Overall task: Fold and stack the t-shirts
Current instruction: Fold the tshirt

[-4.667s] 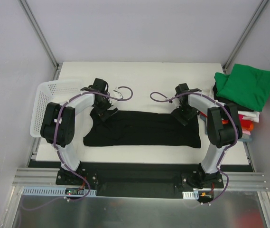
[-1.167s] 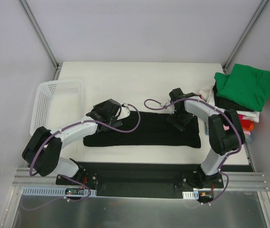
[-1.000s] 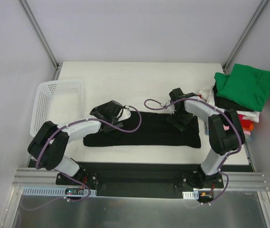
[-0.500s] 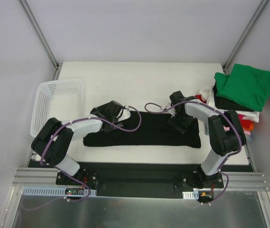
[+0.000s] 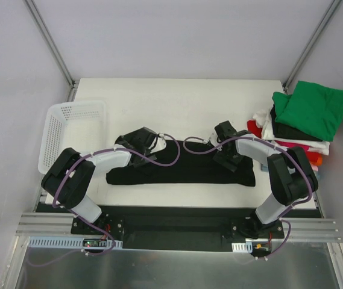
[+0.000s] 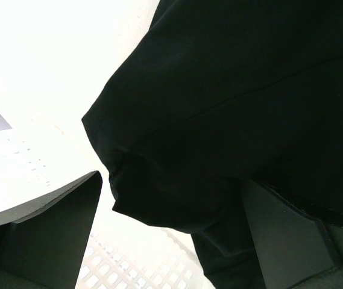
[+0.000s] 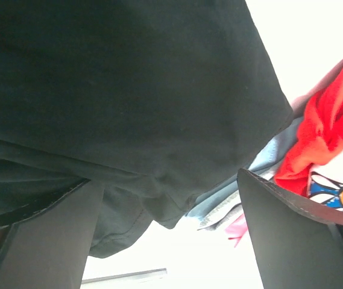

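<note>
Cloth, matte and soft: the black t-shirt (image 5: 183,170) lies folded into a long flat strip across the near part of the white bench (image 5: 177,102); the left gripper (image 5: 137,147) sits over its bunched left end, jaws spread wide; the right gripper (image 5: 226,159) sits over its right end, jaws likewise apart; the folded t-shirts (image 5: 298,139) are stacked at the right edge, a green t-shirt (image 5: 313,108) on top; a white plastic mesh basket (image 5: 59,129) stands at the left.

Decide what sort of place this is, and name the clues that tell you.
Probably a robotics lab work cell, not a home: a left arm and right arm bolted at the edge of a white table, bare grey walls, and a black t-shirt laid out beside a stack of folded shirts.
</note>
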Controlling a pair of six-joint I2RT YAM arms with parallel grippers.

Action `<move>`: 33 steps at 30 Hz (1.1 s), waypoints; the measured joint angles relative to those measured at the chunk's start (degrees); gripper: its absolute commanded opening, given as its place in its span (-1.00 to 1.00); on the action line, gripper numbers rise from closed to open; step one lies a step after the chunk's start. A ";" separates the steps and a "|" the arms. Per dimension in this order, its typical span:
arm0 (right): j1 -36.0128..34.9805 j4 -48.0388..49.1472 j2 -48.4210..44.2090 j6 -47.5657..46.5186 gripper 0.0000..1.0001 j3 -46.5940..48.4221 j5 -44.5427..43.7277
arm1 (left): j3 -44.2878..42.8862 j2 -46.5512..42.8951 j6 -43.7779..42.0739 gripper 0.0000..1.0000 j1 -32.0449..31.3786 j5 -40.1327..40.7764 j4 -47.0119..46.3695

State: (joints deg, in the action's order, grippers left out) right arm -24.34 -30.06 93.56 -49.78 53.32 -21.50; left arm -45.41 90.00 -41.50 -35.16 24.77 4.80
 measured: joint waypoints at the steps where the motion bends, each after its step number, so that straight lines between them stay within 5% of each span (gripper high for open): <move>1: -0.22 0.24 0.00 -0.11 0.93 -0.09 -0.35 | -0.04 0.04 0.00 0.99 0.00 0.02 -0.02; 16: -4.44 2.45 -0.42 -1.49 0.93 -2.10 -4.81 | -4.13 4.37 -0.09 0.99 1.92 0.92 -1.42; 33: -11.80 3.89 -3.93 -2.45 0.93 -5.44 -3.28 | -19.80 17.00 -1.70 0.99 9.55 -2.89 -2.62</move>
State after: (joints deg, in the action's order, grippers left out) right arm -36.14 -26.17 89.62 -52.23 47.88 -24.77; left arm -65.21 107.00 -43.20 -25.61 21.89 2.17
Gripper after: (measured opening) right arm 0.965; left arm 0.993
